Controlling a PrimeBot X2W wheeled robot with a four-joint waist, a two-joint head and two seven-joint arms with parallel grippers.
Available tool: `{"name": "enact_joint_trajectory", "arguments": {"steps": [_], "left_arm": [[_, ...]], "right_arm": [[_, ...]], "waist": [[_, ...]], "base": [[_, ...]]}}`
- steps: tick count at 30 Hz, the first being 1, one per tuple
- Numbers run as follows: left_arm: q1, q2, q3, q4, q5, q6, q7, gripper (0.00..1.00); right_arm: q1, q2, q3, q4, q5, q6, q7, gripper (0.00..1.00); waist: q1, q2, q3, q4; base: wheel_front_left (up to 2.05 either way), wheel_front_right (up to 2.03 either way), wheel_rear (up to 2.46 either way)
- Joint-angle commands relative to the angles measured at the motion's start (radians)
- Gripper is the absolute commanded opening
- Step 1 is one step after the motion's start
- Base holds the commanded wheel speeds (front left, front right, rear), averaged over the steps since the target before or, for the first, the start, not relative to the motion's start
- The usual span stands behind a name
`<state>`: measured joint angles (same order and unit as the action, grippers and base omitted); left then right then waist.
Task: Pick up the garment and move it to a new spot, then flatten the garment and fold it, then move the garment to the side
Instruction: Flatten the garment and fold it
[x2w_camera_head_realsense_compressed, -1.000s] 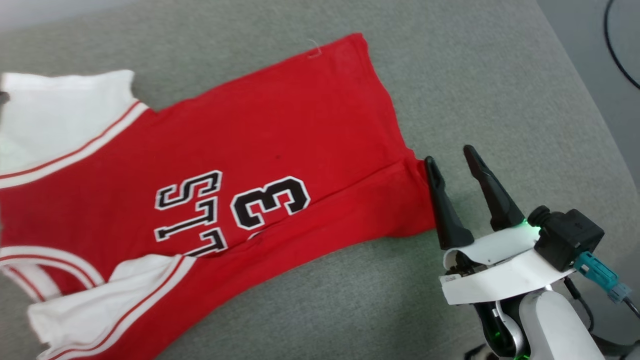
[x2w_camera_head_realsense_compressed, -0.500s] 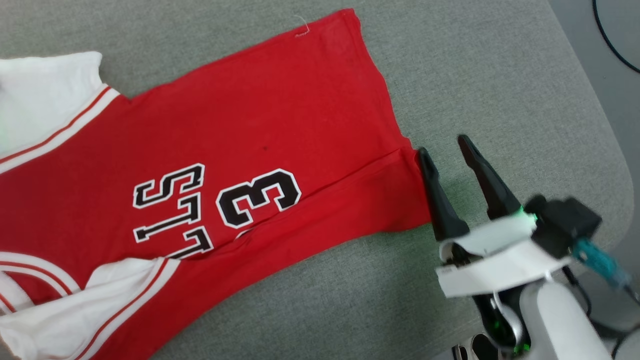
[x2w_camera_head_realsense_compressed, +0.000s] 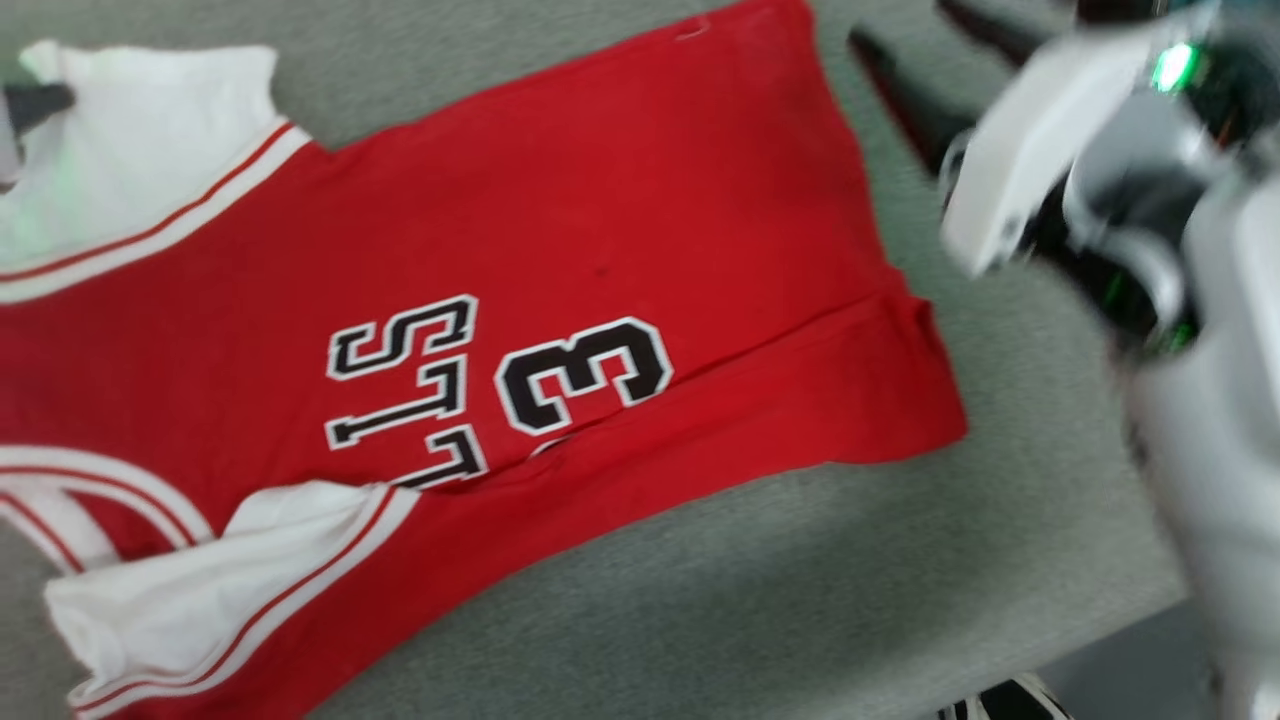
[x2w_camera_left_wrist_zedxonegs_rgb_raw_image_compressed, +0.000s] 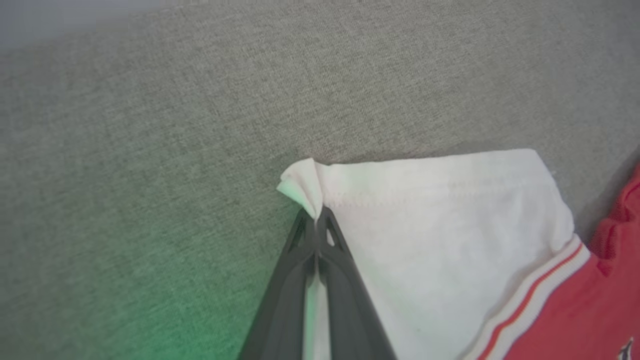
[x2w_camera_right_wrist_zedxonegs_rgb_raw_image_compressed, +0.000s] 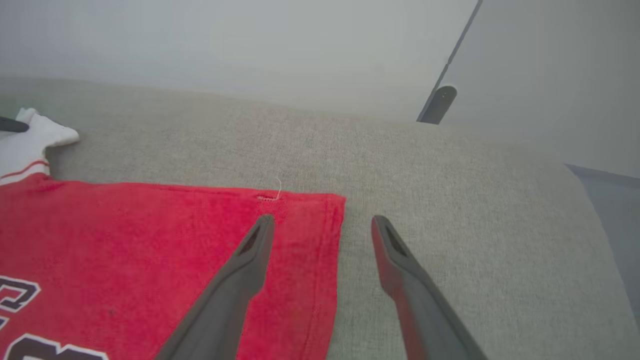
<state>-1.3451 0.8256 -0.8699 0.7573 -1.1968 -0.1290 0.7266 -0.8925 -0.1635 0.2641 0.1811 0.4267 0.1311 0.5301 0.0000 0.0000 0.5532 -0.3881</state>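
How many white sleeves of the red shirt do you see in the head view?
2. The upper sleeve lies at top left, its corner pinched by the shut left gripper. The lower sleeve lies rumpled at bottom left. Nothing suggests a hidden one.

The right gripper (x2w_camera_head_realsense_compressed: 900, 22) is blurred; the garment (x2w_camera_head_realsense_compressed: 600, 250) runs off the left edge.

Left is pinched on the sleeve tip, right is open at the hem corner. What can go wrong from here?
1. The left gripper pinches only a small fold at the white sleeve corner of the garment. A pull may slip it free.
2. The right gripper is open, one finger over red fabric, the other over the grey surface. Closing there may miss the hem.
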Motion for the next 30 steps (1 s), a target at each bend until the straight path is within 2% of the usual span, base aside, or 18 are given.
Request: {"name": "enact_joint_trajectory", "arguments": {"steps": [1,4,12,23,24,25,26,30], "left_arm": [[0.008,-0.02,-0.023,-0.007,0.0,-0.003,-0.002,0.0],[-0.02,-0.028,-0.043,-0.029,-0.01,-0.002,-0.013,0.0],[-0.07,-0.047,-0.106,-0.065,-0.047,0.0,-0.028,0.0],[-0.11,-0.05,-0.191,-0.087,-0.101,0.001,-0.05,0.0],[-0.112,-0.052,-0.198,-0.088,-0.107,0.001,-0.052,0.0],[-0.114,-0.054,-0.205,-0.09,-0.113,0.001,-0.056,0.0],[-0.117,-0.056,-0.211,-0.094,-0.119,0.001,-0.063,0.0],[-0.114,-0.073,-0.229,-0.116,-0.149,0.0,-0.105,0.0]], "right_arm": [[-0.051,-0.012,0.003,0.032,0.006,-0.001,0.029,1.0],[-0.167,-0.019,-0.04,0.156,-0.002,-0.001,0.093,1.0],[-0.338,-0.007,-0.025,0.424,0.009,-0.001,0.295,1.0],[-0.374,-0.025,0.012,0.61,-0.022,-0.001,0.292,1.0],[-0.375,-0.025,0.017,0.62,-0.018,-0.001,0.292,0.55],[-0.374,-0.024,0.025,0.628,-0.013,-0.001,0.294,0.21],[-0.374,-0.025,0.032,0.632,-0.006,-0.001,0.289,0.0],[-0.383,-0.043,0.042,0.63,0.017,-0.001,0.234,0.0]], "waist": [[0.0,0.0,0.035,0.041],[0.0,0.0,0.059,0.069],[0.0,0.0,0.103,0.126],[0.0,0.0,0.132,0.168],[0.0,0.0,0.131,0.17],[0.0,0.0,0.13,0.172],[0.0,0.0,0.129,0.175],[0.0,0.0,0.11,0.189]], "base": [[0.0,0.0,0.0],[0.0,0.0,0.0],[0.0,0.0,0.0],[0.0,0.0,0.0],[0.0,0.0,0.0],[0.0,0.0,0.0],[0.0,0.0,0.0],[0.0,0.0,0.0]]}}
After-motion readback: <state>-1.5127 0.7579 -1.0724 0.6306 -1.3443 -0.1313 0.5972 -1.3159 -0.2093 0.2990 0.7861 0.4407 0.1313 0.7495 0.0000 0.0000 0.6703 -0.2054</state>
